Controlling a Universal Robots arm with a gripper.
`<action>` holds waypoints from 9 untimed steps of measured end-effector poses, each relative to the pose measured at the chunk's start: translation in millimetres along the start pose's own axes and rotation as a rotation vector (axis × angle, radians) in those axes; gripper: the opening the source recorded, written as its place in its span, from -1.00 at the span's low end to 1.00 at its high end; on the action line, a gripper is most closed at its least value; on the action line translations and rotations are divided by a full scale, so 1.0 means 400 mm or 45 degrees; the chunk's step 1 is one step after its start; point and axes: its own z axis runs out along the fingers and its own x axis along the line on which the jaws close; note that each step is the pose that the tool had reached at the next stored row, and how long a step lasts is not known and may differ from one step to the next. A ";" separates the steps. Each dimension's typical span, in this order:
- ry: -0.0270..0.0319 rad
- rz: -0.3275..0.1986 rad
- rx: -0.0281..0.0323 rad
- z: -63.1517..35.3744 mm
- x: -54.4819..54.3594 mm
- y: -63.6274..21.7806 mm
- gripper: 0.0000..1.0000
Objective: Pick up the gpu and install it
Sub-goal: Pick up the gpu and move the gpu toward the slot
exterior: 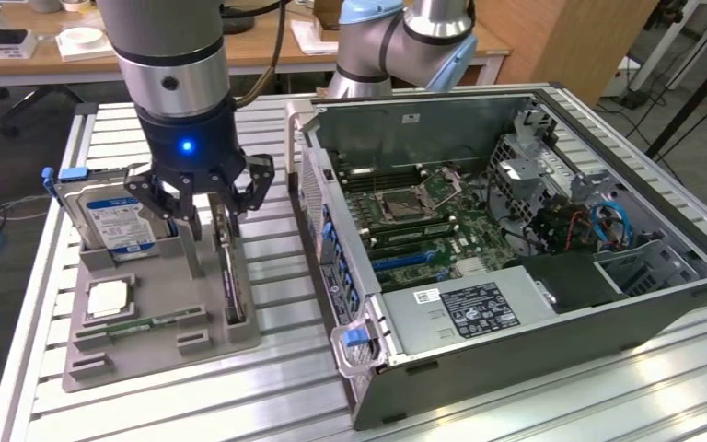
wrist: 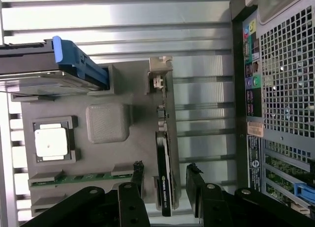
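Arm (exterior: 169,55) vertical, wrist pointing straight down, gripper (exterior: 210,208) low, fingers (wrist: 196,182) spread wide apart

A: Gripper (exterior: 206,204) pos?
B: Low over the gray tray (exterior: 144,356), jaws apart, either side of the gpu (exterior: 231,276) at its far end. Contact: can't tell.
A: Gpu?
B: Standing on edge in the tray, btwn the hard drive (exterior: 114,221) and the open PC case (exterior: 514,276).
A: Anything else in the tray?
B: CPU chip (exterior: 108,296) lying flat, memory stick (exterior: 144,324) just beside it.

Bright, even room light; glare whitens the slatted metal table (wrist: 123,20), shadows soft.
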 end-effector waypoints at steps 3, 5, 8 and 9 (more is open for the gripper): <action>0.0003 0.000 0.0003 0.002 0.000 0.000 -0.05; 0.0000 0.000 0.0000 0.002 0.000 0.000 -0.05; 0.0000 0.000 0.0001 0.002 0.000 0.000 -0.05; 0.0000 0.000 -0.0004 0.002 0.000 0.000 -0.05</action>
